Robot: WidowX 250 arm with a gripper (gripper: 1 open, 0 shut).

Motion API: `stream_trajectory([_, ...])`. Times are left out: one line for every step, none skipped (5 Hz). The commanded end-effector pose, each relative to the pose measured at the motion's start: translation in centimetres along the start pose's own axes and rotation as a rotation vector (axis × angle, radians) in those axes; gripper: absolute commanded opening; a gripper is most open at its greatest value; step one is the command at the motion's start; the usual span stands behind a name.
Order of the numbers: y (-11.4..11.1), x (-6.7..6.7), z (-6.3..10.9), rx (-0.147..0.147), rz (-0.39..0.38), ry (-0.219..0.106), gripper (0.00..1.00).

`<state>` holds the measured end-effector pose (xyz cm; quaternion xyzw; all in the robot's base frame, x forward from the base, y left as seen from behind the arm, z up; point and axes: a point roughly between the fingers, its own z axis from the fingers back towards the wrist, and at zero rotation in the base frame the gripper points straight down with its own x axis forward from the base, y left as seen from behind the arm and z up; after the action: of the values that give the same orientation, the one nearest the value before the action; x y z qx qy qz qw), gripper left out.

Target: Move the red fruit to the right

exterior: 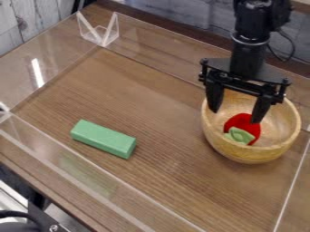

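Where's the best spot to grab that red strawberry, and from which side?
Take the red fruit around its rounded red body, coming from above: it lies inside the bowl, whose wall likely hampers a side approach. Its green cap faces the camera, so closing across the red flanks should avoid the leaves.

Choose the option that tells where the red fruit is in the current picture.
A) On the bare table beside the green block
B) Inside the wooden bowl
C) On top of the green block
B: the red fruit lies within the rim of the wooden bowl, below the gripper.
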<state>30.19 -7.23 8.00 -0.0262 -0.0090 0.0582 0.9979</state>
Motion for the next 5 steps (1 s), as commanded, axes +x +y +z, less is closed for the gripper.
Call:
stream_trajectory([0.4,0.9,2.4,-0.024,0.008,-0.061,1.00])
stream_trajectory([1.0,0.8,3.0,-0.026,0.010,-0.058,1.00])
stream_trajectory([1.5,0.8,3.6,-0.030,0.013,-0.058,1.00])
stream_trajectory([1.9,0.7,4.2,-0.031,0.014,-0.058,1.00])
stream_trajectory([2.2,0.6,4.6,-0.031,0.015,-0.057,1.00])
